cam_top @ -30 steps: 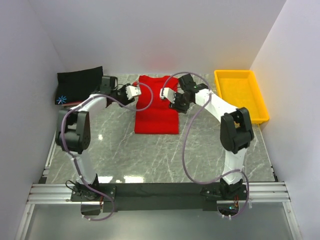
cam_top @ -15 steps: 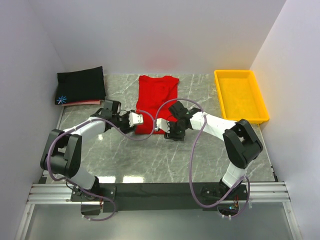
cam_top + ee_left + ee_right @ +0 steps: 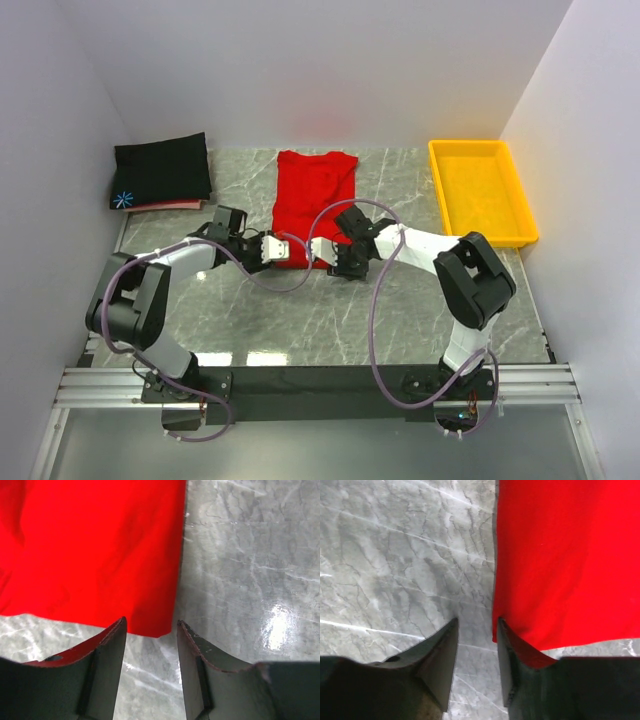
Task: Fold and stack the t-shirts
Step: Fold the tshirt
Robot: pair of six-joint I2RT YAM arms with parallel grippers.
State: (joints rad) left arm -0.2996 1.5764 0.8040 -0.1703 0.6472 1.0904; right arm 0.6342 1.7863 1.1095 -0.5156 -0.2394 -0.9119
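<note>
Both arms have swung back from the far half of the plain bright red cloth t-shirt (image 3: 315, 195) to its near hem, so a crosswise fold looks next. The left end effector (image 3: 150, 622) and right end effector (image 3: 477, 621) stand part-open at the hem corners, gripping nothing. The shirt lies mid-tabletop (image 3: 300, 320), its long axis running away from the arms, shoulders far.

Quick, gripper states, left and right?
Left gripper: open, a corner of the red t-shirt between its jaws, unclamped.
Right gripper: open beside the other near corner, holding nothing.
</note>
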